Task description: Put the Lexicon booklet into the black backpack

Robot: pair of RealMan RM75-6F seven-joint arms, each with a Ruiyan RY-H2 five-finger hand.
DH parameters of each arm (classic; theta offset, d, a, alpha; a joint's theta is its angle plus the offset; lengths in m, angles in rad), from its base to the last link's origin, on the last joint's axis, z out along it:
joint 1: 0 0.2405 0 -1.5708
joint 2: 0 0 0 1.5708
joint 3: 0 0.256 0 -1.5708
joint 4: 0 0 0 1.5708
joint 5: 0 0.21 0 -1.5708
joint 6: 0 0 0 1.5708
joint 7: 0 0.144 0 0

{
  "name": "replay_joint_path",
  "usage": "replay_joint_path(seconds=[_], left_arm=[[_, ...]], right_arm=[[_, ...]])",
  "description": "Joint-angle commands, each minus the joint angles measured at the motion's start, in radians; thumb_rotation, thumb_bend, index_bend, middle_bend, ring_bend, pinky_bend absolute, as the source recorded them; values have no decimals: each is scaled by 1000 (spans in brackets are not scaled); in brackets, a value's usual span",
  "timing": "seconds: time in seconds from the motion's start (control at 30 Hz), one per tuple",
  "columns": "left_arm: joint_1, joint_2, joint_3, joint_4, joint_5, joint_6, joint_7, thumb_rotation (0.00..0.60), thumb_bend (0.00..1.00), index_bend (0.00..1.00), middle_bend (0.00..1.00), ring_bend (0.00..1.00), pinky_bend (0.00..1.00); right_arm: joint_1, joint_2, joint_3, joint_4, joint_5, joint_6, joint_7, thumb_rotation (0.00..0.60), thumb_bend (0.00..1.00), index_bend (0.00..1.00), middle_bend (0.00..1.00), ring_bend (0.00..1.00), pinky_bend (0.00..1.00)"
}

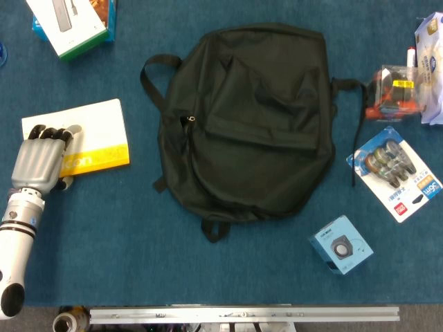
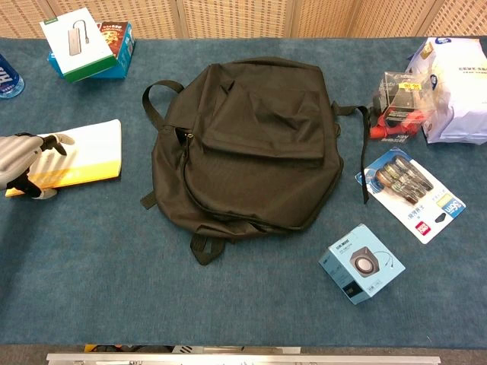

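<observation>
The Lexicon booklet (image 1: 97,135), white with a yellow band, lies flat on the blue table left of the black backpack (image 1: 242,117). My left hand (image 1: 40,162) covers the booklet's left end, its fingers curled over the top and its thumb against the near edge, pinching it. In the chest view the left hand (image 2: 19,156) shows at the far left edge on the booklet (image 2: 87,152). The backpack (image 2: 251,144) lies flat in the middle, its zipper partly open along the left side. My right hand shows in neither view.
A green-and-white box (image 1: 73,24) sits on a blue one at the back left. On the right are a correction tape pack (image 1: 396,173), a small blue speaker box (image 1: 340,244), a clear box with a red item (image 1: 393,93) and a white bag (image 2: 456,91).
</observation>
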Motion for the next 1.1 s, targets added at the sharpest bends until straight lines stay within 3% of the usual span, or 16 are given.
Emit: replay_joint_path(seconds=[0.03,0.13,0.33,0.53,1.1], left_arm=[[2,-17,-13,17,10,17,-46,600,261,228,355,269,144],[7,-39,-23,50,40,57,-102,600,318,283,412,328,187],[16,-80,-32,131,102,128,-206,600,327,396,478,394,256],[28,-106,-37,198,153,198,-299,600,326,470,498,407,270],[36,-155,-33,330,215,275,-392,600,325,625,523,422,290]], right_arm=[[-2,0,0,1,0,2,1,600,230,294,383,283,348],[-3,0,0,3,0,2,3,600,230,294,383,283,348],[-4,-2,-1,7,3,-2,4,600,231,294,383,283,348],[-4,-4,-1,7,5,-4,3,600,230,293,383,283,348],[-3,3,0,-9,1,-7,7,600,230,294,383,283,348]])
